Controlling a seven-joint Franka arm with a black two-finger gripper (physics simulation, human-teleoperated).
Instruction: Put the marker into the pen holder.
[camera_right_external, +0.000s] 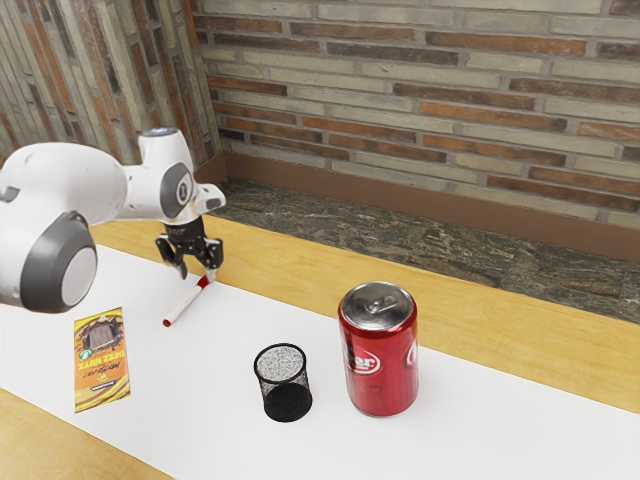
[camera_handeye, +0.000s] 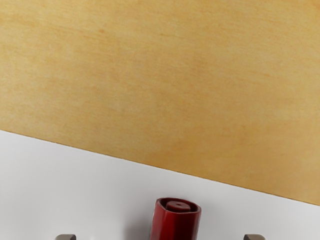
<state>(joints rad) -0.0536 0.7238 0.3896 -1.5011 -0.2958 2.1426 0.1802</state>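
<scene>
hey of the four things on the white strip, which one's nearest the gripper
The marker, white with red ends: one end is right by the gripper, while the orange packet, mesh pen holder and red can stand farther off.

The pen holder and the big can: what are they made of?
The pen holder looks like black metal mesh, its weave showing at the side. The soda can seems aluminium, glossy red with a shiny silvery lid.
</scene>
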